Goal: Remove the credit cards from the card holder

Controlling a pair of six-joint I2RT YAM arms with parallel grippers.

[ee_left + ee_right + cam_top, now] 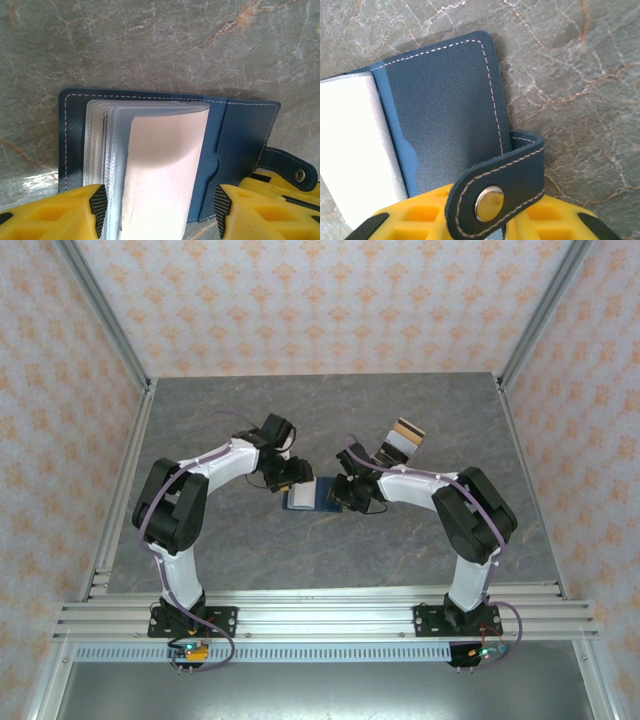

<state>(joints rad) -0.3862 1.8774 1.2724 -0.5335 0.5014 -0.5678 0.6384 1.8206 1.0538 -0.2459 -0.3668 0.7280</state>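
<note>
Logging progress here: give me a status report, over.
Left claw open around the sleeves. Right claw at closure tab, grip unclear. Card holder open, flat. Nothing blocking.

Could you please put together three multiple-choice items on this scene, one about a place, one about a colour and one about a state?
1. Where does the stack of loose cards lie?
A) on the table, beyond the right arm
B) on the aluminium rail
C) against the back wall

2. What colour is the cover of the card holder?
A) red
B) navy blue
C) green

3. How is the card holder?
A) snapped shut
B) standing on edge
C) lying open, its tab unfastened

Answers:
1 A: the top view shows the stack on the table past the right arm.
2 B: both wrist views show blue leather with pale stitching.
3 C: its clear sleeves fan out and the tab is joined to nothing.
</note>
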